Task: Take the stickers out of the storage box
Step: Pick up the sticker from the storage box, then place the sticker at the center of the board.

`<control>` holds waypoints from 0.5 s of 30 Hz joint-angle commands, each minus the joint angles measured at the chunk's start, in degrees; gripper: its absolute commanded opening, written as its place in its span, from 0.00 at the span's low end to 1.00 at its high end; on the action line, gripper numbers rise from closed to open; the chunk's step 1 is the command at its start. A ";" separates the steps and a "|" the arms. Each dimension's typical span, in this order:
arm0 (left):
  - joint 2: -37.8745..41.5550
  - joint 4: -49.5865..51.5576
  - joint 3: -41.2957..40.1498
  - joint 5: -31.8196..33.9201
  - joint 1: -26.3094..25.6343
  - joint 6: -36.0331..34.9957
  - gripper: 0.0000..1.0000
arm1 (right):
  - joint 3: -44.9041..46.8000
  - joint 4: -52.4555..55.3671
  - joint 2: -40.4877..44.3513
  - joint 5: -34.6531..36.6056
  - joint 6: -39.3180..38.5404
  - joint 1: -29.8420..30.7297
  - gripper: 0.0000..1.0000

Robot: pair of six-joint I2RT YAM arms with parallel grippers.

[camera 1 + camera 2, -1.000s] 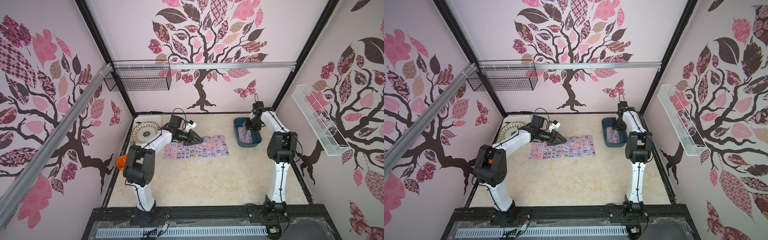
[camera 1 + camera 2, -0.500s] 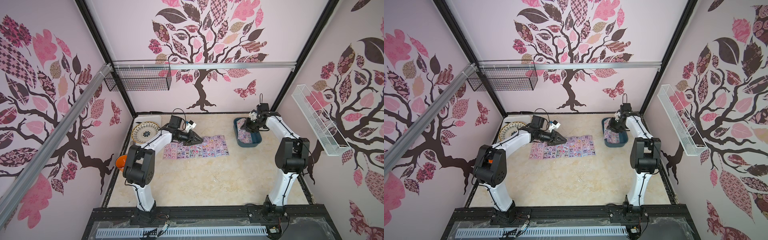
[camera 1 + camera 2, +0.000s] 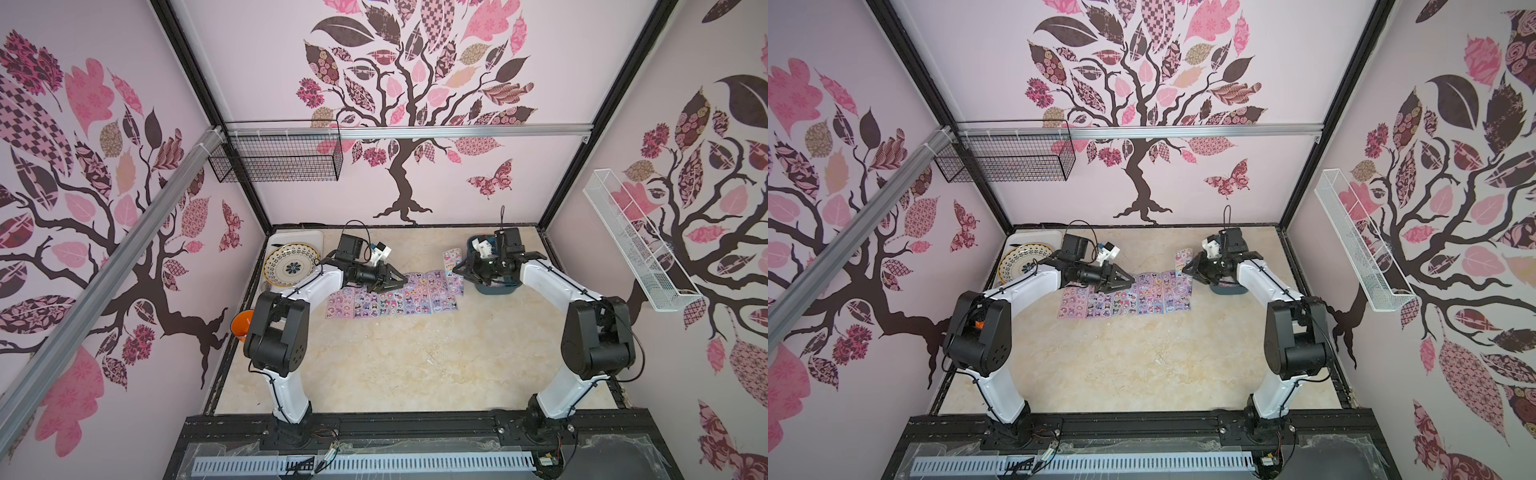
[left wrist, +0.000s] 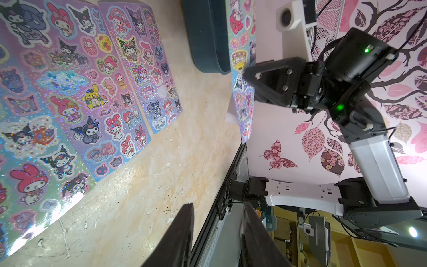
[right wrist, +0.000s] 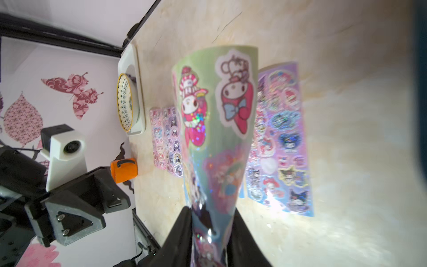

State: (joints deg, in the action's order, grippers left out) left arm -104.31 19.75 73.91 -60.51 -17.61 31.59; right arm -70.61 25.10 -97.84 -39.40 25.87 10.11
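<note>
Several sticker sheets [image 3: 395, 297] lie side by side in a row on the table, close up in the left wrist view [image 4: 80, 92]. My right gripper [image 3: 459, 268] is shut on one more sheet [image 3: 451, 257], held on edge above the table between the row and the dark teal storage box [image 3: 496, 289]. The right wrist view shows that sheet [image 5: 217, 127] curling up from the right gripper [image 5: 211, 222]. My right arm hides most of the box. Over the row's middle hovers my left gripper [image 3: 397, 282], and in the left wrist view it [image 4: 217, 219] is open with nothing between its fingers.
A patterned plate [image 3: 291, 266] rests on a white tray [image 3: 309, 237] at the back left. An orange cup [image 3: 241, 326] sits at the left edge. A black wire basket [image 3: 276, 158] and a white wire basket [image 3: 636, 245] hang on the walls.
My right gripper has come up out of the box with a sheet and swung left toward the row. The left gripper's jaws have spread wider; its arm stayed put.
</note>
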 commanded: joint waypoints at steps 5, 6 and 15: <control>1.92 -3.39 -1.09 0.06 -0.19 1.59 0.40 | 6.41 -16.15 3.51 -4.98 10.74 7.67 0.29; 1.81 -3.32 -1.07 0.17 -0.15 1.50 0.40 | 7.02 -17.22 3.47 -5.31 11.48 8.37 0.29; 1.52 -3.72 -1.26 0.30 -0.15 1.94 0.41 | 9.92 -24.40 3.47 -6.65 17.32 11.39 0.29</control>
State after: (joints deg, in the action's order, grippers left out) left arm -103.98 17.15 73.30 -60.42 -17.61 33.39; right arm -60.55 5.37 -97.62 -44.99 40.36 20.80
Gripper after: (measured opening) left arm 0.405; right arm 0.294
